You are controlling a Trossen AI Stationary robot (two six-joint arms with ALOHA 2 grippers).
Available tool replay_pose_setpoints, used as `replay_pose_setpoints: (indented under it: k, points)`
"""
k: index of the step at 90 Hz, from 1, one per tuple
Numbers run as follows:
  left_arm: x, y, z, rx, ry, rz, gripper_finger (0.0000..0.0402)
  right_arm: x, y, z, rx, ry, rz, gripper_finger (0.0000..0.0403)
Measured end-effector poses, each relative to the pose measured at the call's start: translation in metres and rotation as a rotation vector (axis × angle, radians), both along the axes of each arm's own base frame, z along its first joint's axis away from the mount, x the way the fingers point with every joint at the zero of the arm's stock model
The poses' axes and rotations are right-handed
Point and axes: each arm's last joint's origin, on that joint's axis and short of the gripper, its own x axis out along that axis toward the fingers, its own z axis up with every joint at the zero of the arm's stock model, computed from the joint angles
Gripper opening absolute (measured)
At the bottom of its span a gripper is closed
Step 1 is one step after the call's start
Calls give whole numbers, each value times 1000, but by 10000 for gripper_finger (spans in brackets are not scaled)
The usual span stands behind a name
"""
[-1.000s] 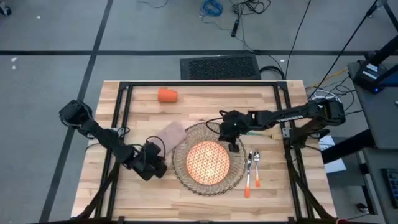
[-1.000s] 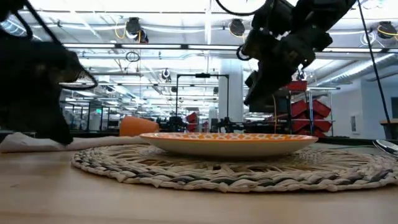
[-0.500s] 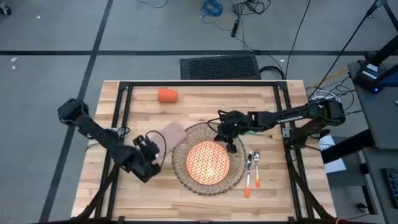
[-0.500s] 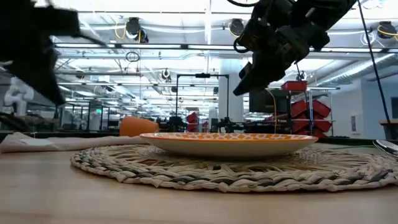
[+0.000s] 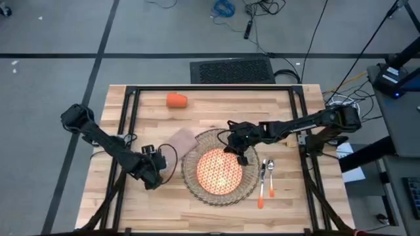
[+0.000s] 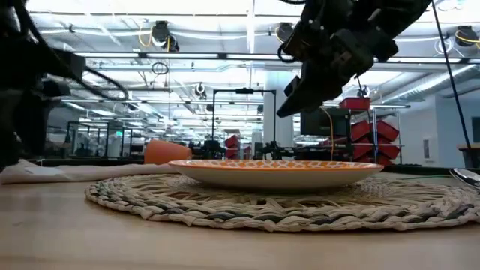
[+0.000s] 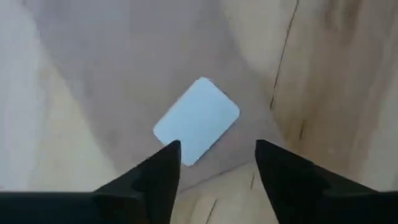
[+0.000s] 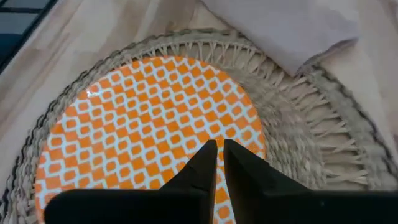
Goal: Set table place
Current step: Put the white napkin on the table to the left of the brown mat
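An orange-patterned plate (image 5: pixel 220 169) sits in the middle of the round woven placemat (image 5: pixel 197 187) on the table (image 5: pixel 216 111). A beige napkin (image 5: pixel 180 141) lies flat at the placemat's far-left rim. Two pieces of orange-handled cutlery (image 5: pixel 266 178) lie right of the placemat. The orange cup (image 5: pixel 176 100) lies on its side near the far edge. My right gripper (image 8: pixel 217 148) is shut and hangs above the plate's far rim, clear of it in the low view (image 6: pixel 289 105). My left gripper (image 7: pixel 217 149) stands open over bare wood left of the placemat (image 5: pixel 155 169).
The black frame rails (image 5: pixel 128 131) run along the table's left and right sides. Bare wood lies along the near edge (image 5: pixel 164 210) and between the cup and the placemat.
My left gripper has drawn back from the napkin and placemat toward the table's left edge. My right gripper has shifted a little toward the left and upward over the plate's far rim. Plate, placemat, napkin and cutlery have stayed put.
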Motion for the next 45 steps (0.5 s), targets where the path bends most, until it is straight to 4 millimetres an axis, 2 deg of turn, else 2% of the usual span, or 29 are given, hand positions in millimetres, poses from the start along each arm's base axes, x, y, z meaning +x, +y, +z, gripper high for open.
replay_pose_setpoints:
  k: [13,37,45]
  points:
    - [-2,8,-9,-2,16,5,203,4,6,-9,9,21,14,18]
    - [-7,25,-5,-131,-100,30,203,10,17,-24,22,46,36,18]
    - [-12,34,-11,-170,-99,57,203,11,19,-28,23,56,39,18]
